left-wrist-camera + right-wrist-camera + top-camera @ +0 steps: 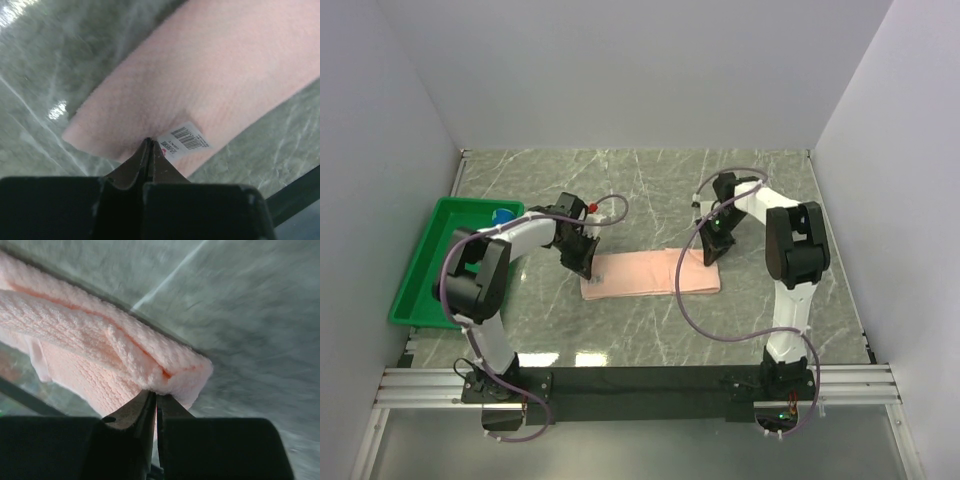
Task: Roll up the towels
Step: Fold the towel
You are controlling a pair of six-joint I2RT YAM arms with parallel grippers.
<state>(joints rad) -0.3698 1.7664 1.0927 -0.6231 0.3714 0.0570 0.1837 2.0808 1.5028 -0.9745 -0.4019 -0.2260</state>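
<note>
One pink towel [650, 272] lies folded in a long strip on the table [650, 180], between two arms. The left tool [588, 270] is pressed together on its left edge beside one white tag [184, 139]. The right tool [712, 255] pinches the right end's folded corner. One green tray [420, 290] at the table's left holds one blue item [503, 214]
</note>
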